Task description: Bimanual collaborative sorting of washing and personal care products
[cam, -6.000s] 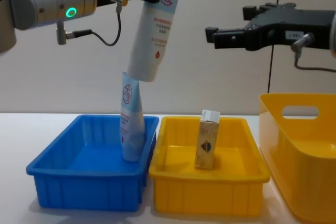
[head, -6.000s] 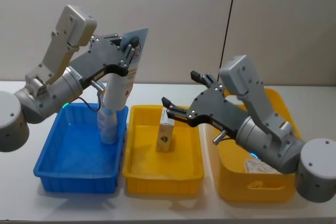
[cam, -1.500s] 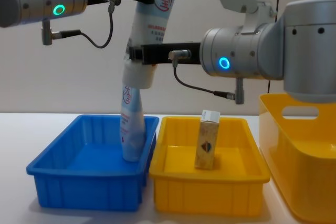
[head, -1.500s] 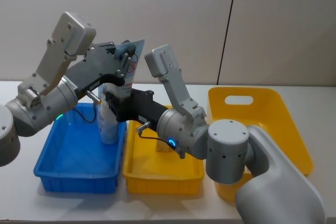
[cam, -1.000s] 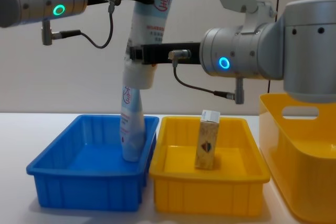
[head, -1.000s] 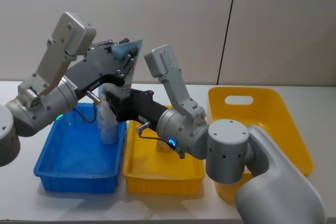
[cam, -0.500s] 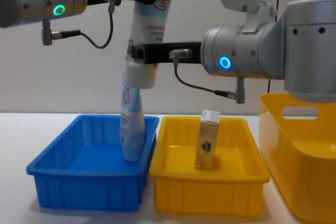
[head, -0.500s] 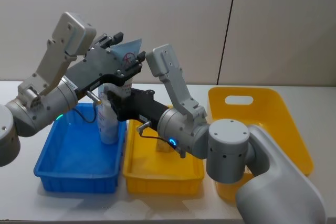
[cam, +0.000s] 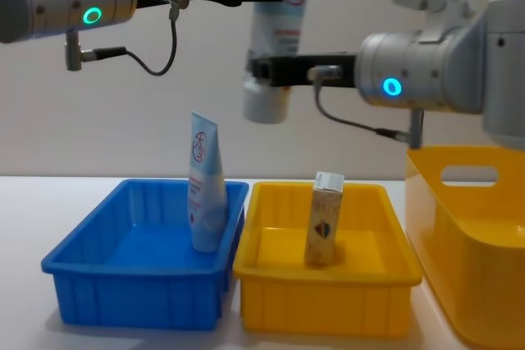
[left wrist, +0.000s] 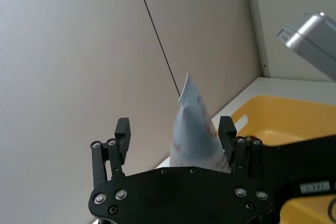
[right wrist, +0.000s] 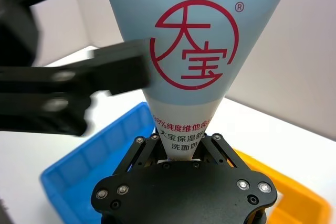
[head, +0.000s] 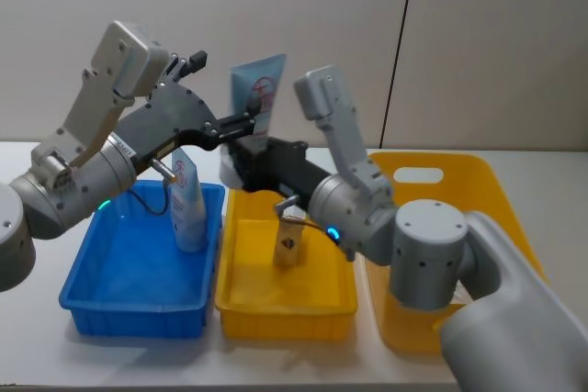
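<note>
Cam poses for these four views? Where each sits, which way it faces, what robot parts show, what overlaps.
Head: high, looking down at bins; both arms.
Chest: low, side-on; right gripper clamps pale-blue soft tube with red logo near its cap.
Left wrist: faces wall; open left gripper around the tube's tip.
Right wrist: faces up the tube.
Shared: head and chest show beige speckled carton in small yellow plastic bin.

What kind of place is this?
Probably a robot lab or test room: a white table before bare wall panels, sorting bins, and two robot arms, the right claw holding a tube.
</note>
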### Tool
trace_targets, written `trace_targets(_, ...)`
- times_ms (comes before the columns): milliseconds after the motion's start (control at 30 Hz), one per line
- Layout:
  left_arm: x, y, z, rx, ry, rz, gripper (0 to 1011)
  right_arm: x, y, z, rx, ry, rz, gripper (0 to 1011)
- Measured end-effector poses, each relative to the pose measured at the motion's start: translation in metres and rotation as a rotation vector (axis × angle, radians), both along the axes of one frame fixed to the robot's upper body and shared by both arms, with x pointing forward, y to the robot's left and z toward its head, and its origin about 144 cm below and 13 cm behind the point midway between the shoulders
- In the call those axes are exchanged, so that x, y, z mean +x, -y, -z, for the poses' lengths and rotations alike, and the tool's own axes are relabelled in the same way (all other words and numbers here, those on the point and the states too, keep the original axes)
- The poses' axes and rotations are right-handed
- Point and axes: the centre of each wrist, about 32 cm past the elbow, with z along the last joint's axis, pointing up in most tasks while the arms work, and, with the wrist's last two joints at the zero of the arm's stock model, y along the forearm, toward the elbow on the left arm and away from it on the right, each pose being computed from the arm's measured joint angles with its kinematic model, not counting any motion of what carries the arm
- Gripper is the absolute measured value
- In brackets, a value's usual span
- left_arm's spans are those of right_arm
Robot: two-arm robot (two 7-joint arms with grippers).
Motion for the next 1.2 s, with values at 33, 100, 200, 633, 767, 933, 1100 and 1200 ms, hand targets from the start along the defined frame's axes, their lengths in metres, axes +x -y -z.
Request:
trace_targets(33,0.000,0.000,0.000,0.000,0.000,0.000,1001,0.001,0.004,-0.001,-0.001,0.004,0.015,194)
trace_targets(100,0.000,0.000,0.000,0.000,0.000,0.000,1001,0.002,0.009,-0.002,-0.004,0.009,0.032,194)
trace_targets(200,0.000,0.000,0.000,0.000,0.000,0.000,1001,0.003,0.018,-0.003,-0.010,0.018,0.066,194)
trace_targets(633,0.000,0.000,0.000,0.000,0.000,0.000,1001,0.006,0.063,-0.016,-0.055,0.039,0.227,194)
trace_targets(767,0.000,0.000,0.000,0.000,0.000,0.000,1001,0.003,0.078,-0.022,-0.080,0.028,0.274,194)
trace_targets(933,0.000,0.000,0.000,0.000,0.000,0.000,1001,-0.002,0.092,-0.025,-0.114,-0.005,0.323,185)
trace_targets(1100,0.000,0.000,0.000,0.000,0.000,0.000,1001,-0.005,0.102,-0.027,-0.154,-0.045,0.358,185)
trace_targets(1200,0.000,0.000,0.000,0.000,0.000,0.000,1001,-0.007,0.108,-0.026,-0.184,-0.075,0.378,184)
